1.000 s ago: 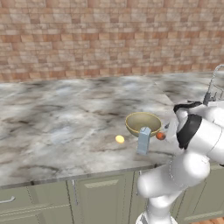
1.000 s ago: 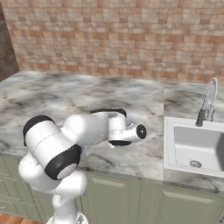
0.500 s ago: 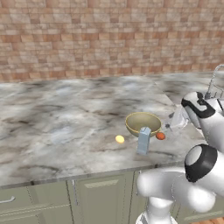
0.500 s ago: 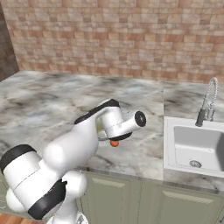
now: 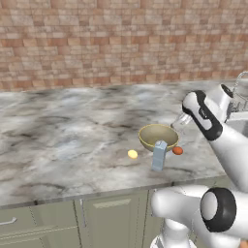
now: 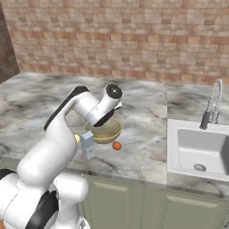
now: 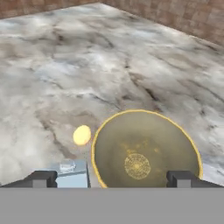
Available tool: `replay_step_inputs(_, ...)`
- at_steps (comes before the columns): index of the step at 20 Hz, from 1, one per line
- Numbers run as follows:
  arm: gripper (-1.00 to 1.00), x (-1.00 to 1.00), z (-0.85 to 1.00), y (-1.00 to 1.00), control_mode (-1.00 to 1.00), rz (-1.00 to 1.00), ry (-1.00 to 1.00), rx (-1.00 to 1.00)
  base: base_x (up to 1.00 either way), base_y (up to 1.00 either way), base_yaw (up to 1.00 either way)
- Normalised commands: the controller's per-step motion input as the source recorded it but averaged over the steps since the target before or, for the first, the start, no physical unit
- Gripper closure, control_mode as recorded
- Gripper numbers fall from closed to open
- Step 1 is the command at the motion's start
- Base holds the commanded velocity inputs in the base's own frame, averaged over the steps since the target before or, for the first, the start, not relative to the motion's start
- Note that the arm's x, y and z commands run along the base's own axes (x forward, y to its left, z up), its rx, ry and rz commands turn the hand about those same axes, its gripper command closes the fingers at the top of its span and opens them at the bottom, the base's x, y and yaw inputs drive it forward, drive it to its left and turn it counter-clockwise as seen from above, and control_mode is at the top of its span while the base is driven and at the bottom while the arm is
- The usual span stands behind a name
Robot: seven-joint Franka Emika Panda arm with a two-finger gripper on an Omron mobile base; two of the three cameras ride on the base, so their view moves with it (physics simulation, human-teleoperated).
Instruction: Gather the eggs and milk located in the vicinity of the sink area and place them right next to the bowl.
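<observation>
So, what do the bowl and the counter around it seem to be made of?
The bowl looks like glazed ceramic or stoneware, though this cannot be confirmed: olive-tan, smooth, with a thin yellow rim and a printed round mark at the bottom. The counter looks like polished marble or a stone imitation: grey and white with dark veins.

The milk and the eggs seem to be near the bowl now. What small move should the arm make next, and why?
Probably lift the gripper up and away from the bowl. It is open and holds nothing. The milk stands upright at the bowl's front rim, the orange-brown egg lies beside it, and a yellow egg lies nearby, so nothing seems left to carry.
</observation>
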Motion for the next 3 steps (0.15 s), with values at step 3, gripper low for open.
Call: replay_step_inputs(3,-1.0,0.0,0.65,0.67,-1.0,-0.15,0.28,-0.19,0.0,0.0,0.0)
